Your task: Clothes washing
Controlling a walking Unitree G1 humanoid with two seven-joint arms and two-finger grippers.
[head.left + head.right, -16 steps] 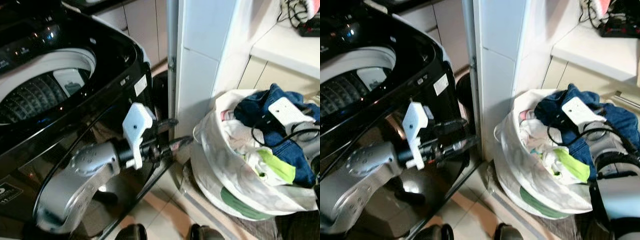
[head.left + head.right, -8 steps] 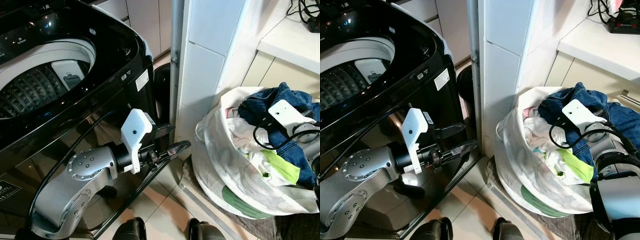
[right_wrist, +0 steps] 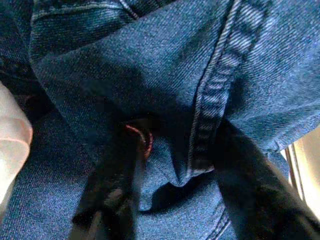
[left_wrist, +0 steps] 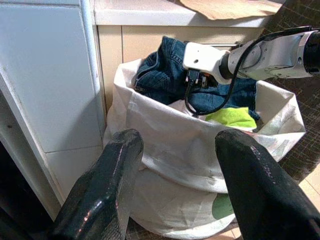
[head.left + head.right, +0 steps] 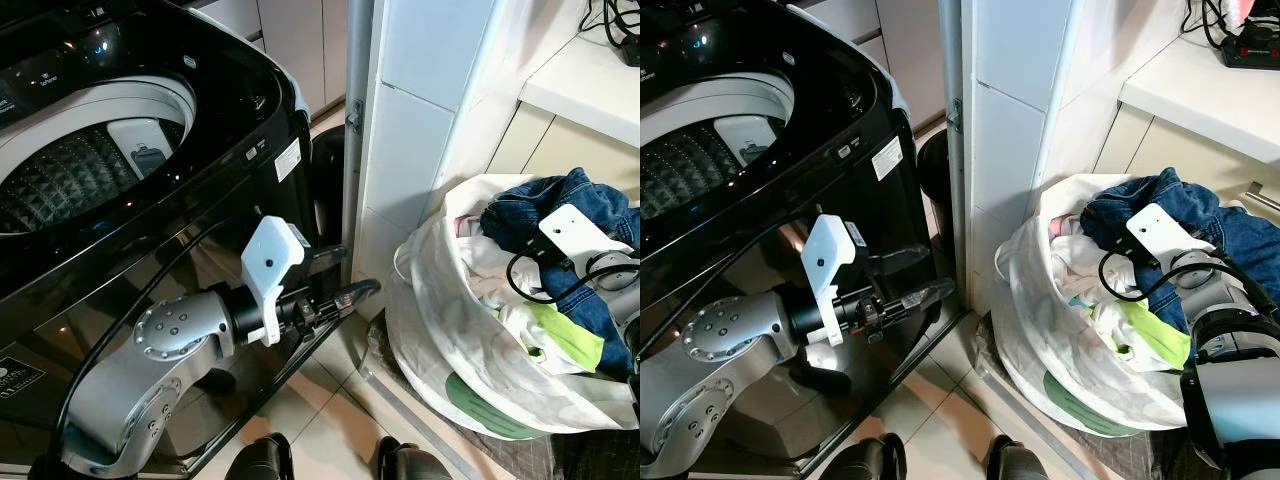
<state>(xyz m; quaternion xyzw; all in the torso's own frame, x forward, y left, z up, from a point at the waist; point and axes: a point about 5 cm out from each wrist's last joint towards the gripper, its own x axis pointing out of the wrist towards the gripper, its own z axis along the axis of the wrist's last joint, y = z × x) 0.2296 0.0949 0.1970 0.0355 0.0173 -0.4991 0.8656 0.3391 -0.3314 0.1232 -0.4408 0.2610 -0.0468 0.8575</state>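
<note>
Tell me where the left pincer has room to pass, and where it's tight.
Free: the tiled floor between the washing machine and the laundry bag, and the machine's open drum. Tight: the bag's mouth, heaped with jeans and lighter clothes, with the right pincer pushed into the denim. The left pincer hangs open beside the machine.

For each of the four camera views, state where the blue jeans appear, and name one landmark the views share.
Left eye view: blue jeans at right, atop the white laundry bag.
Right eye view: same, right of centre.
Left wrist view: in the bag's mouth, beyond the open fingers.
Right wrist view: denim close up between the fingers.
Shared landmark: the bag.
</note>
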